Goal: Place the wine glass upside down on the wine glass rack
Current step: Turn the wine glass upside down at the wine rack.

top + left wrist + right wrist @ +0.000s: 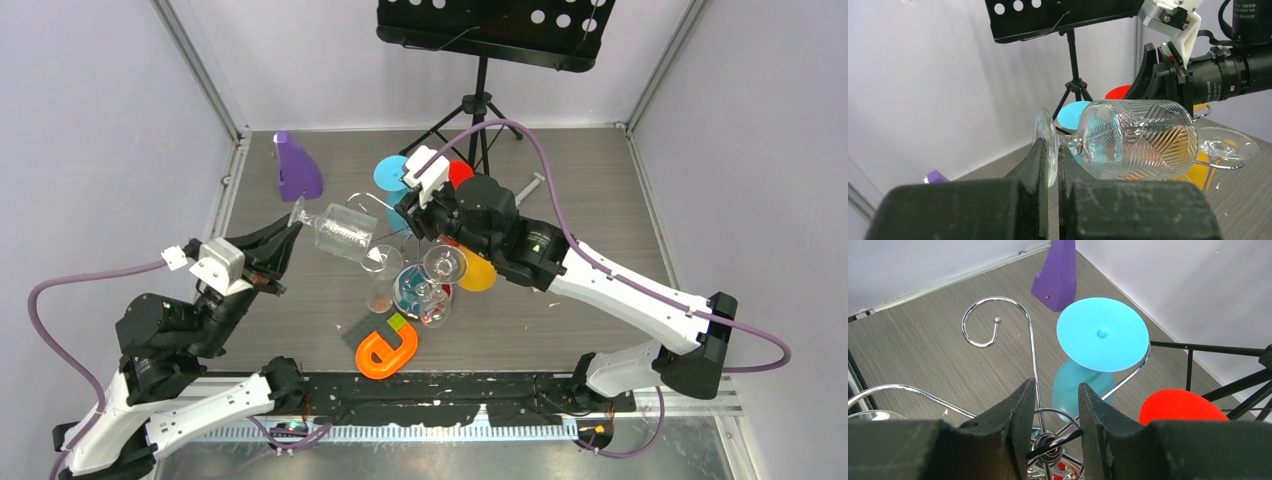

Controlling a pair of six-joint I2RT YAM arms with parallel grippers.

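A clear cut-pattern wine glass (345, 232) (1138, 140) lies horizontal in the air left of the rack. My left gripper (291, 226) (1052, 148) is shut on the edge of its round foot, with the bowl pointing toward the rack. The chrome wine glass rack (366, 201) (1032, 347) stands mid-table. Several glasses hang on it upside down, among them a blue one (390, 172) (1103, 334), a red one (460, 172) (1175, 407) and a yellow one (477, 272). My right gripper (405, 222) (1055, 386) sits over the rack's top, its jaws shut on the small wire ring at the centre.
A black tripod music stand (490, 30) is at the back behind the rack. A purple cone-shaped piece (297, 170) lies at the back left. An orange letter-like shape (385, 352) with green and dark tiles sits near the front edge. Walls close in on both sides.
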